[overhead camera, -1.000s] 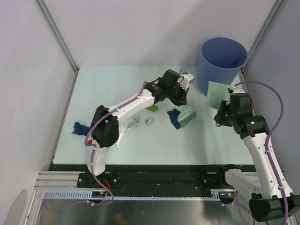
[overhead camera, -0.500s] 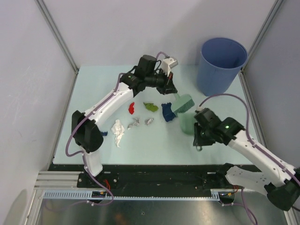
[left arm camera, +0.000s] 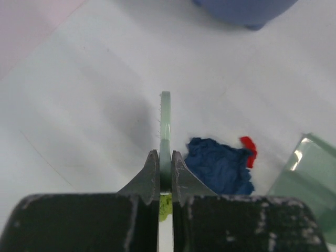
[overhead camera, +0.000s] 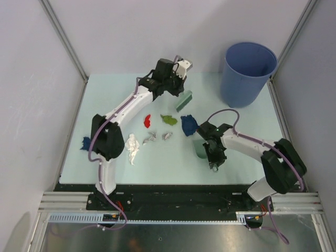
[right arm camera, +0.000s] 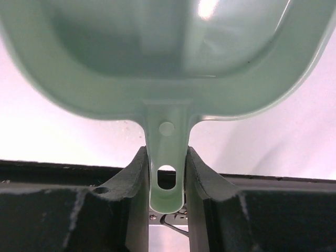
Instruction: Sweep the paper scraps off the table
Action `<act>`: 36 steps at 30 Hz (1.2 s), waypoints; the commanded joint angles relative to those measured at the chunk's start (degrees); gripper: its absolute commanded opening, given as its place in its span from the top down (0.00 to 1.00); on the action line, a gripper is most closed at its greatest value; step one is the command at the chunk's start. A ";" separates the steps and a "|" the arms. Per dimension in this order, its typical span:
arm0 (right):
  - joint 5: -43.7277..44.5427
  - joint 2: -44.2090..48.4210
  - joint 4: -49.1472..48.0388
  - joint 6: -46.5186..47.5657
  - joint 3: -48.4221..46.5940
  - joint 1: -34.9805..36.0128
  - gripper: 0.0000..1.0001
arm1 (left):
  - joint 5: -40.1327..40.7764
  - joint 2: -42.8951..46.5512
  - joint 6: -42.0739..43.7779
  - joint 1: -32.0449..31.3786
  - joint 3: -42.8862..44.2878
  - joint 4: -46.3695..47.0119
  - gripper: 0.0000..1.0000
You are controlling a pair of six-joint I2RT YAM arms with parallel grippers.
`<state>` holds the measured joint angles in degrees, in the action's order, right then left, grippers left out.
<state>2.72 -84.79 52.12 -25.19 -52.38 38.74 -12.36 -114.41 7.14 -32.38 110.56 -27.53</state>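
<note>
Table [overhead camera: 105, 100] bears paper scraps [overhead camera: 188, 125]; right end effector [right arm camera: 165, 157] pinches dustpan [right arm camera: 157, 52] (left end effector [left arm camera: 165, 160], brush [left arm camera: 166, 115]).

Posed with both arms extended.
Holds left arm stretched far forward, left gripper [left arm camera: 165, 160] clamped on brush [left arm camera: 165, 118]; right arm bent inward, right gripper [right arm camera: 166, 163] pinching dustpan [right arm camera: 157, 52].

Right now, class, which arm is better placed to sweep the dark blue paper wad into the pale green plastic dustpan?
Left: left gripper holds the pale green brush beyond the wad; right gripper holds the dustpan.
</note>
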 commanded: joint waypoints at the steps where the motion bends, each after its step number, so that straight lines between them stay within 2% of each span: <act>1: 1.94 -4.58 -0.09 2.42 -3.16 0.63 1.00 | 0.51 -4.85 2.80 0.39 3.69 0.72 1.00; 5: 1.59 -5.73 -1.40 4.27 -4.22 -0.59 1.00 | -5.47 -5.92 1.83 -1.54 1.51 0.64 1.00; 9: -1.91 -7.84 -4.74 6.99 -4.75 -2.87 1.00 | -16.69 -4.16 0.96 -3.39 -2.62 0.72 1.00; 15: -0.26 -8.72 -7.99 8.75 -5.10 -6.13 1.00 | -23.22 1.37 -0.63 -4.09 -10.17 0.46 1.00; 20: -0.62 -7.94 -11.42 10.33 -5.10 -5.26 1.00 | -33.33 5.68 -3.35 -4.44 -12.21 0.46 1.00; 28: -1.49 -5.03 -9.86 10.25 -5.10 -0.17 1.00 | -33.87 7.53 -5.03 -4.97 -10.46 0.28 1.00; 36: -1.67 -1.26 -4.57 4.89 -4.40 2.65 1.00 | -24.47 12.18 -3.19 -1.81 -10.80 -0.59 1.00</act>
<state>1.13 -89.86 45.71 -17.80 -56.60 40.73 -39.11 -109.30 3.92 -35.70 98.89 -27.92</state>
